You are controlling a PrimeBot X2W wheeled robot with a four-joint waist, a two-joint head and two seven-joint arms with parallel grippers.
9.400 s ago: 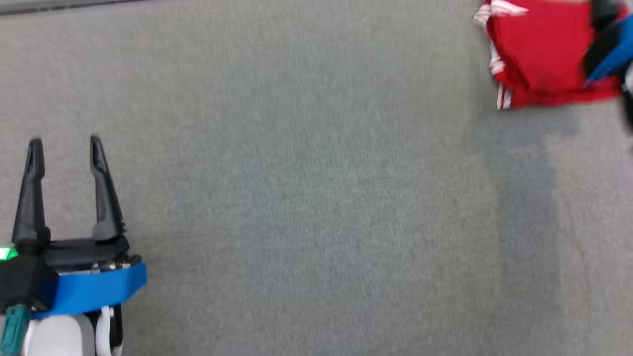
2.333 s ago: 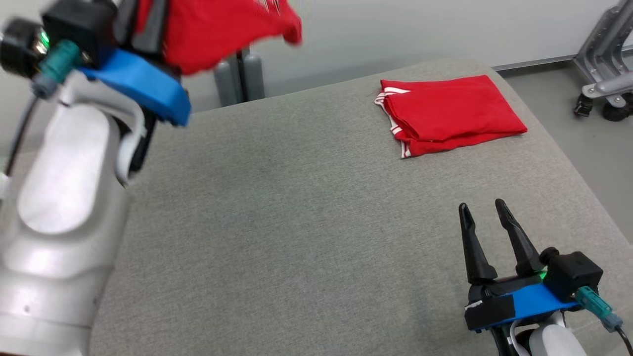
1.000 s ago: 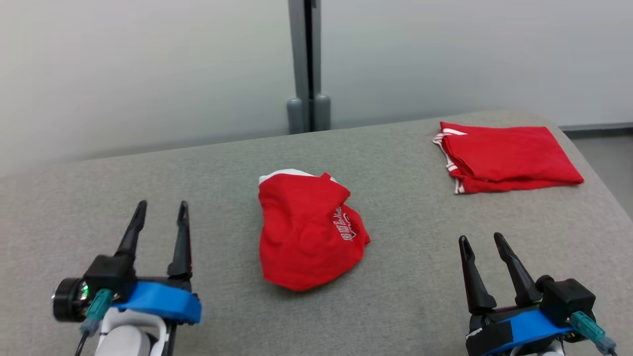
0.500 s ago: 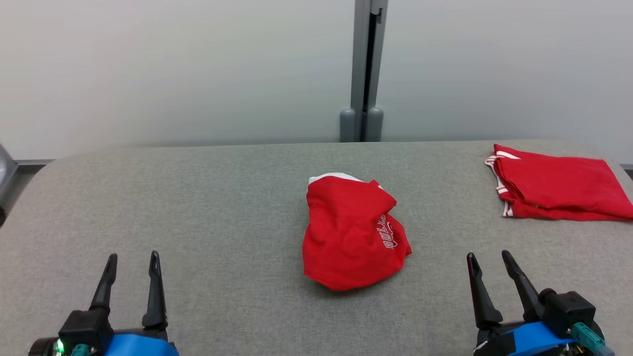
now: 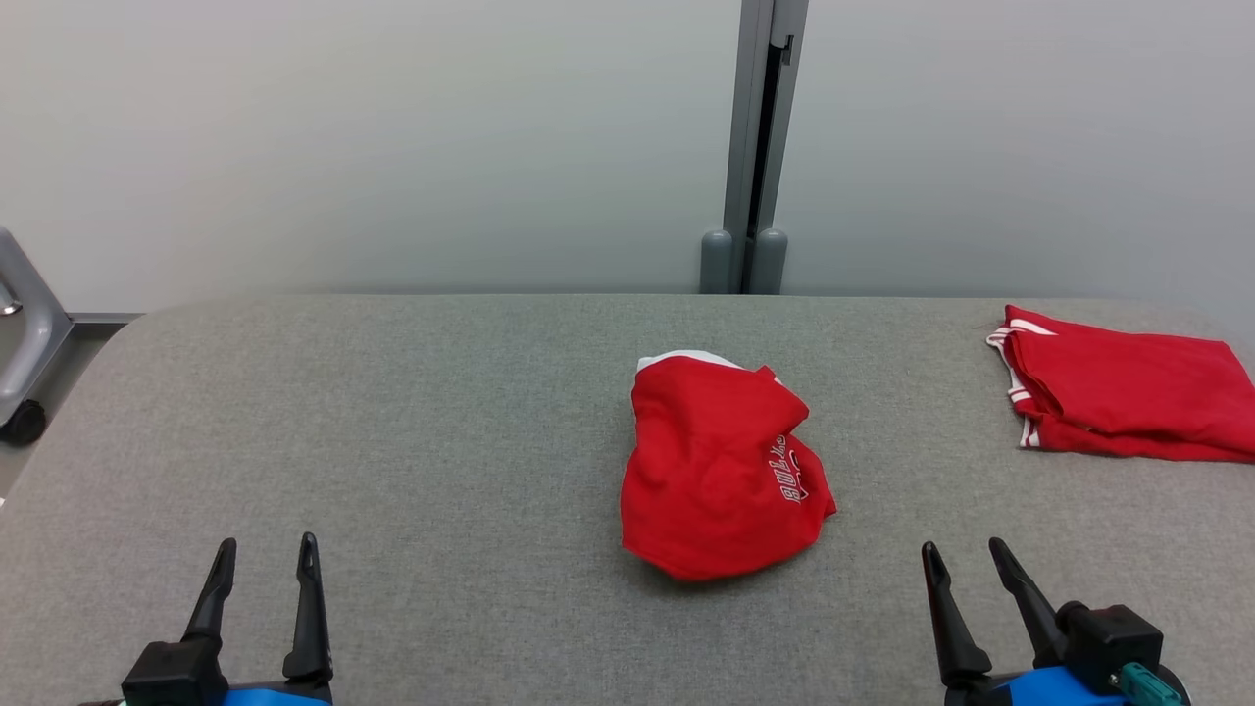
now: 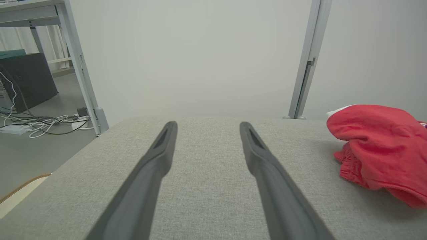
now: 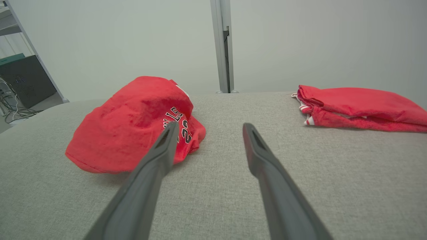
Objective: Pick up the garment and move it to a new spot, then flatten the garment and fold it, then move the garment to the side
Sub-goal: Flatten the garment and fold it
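The middle of the grey fabric-covered bench (image 5: 392, 441) is taken up by a crumpled red jersey with lettering (image 5: 721, 471), and its far right corner by a folded red garment with white-striped trim (image 5: 1118, 397), with bare cloth left between them. The left half and the strip along the near edge are left open. A grey metal post (image 5: 755, 147) is set just behind the far edge.

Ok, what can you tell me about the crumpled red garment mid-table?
The crumpled red jersey lies in a loose heap near the middle of the grey cloth-covered table. It looks like soft fabric, with white trim at its far edge and printed lettering, partly lost in folds, on the side toward the robot's right. It is neither flattened nor folded. It rests on the table alone; the left gripper and right gripper stand open, apart from it.
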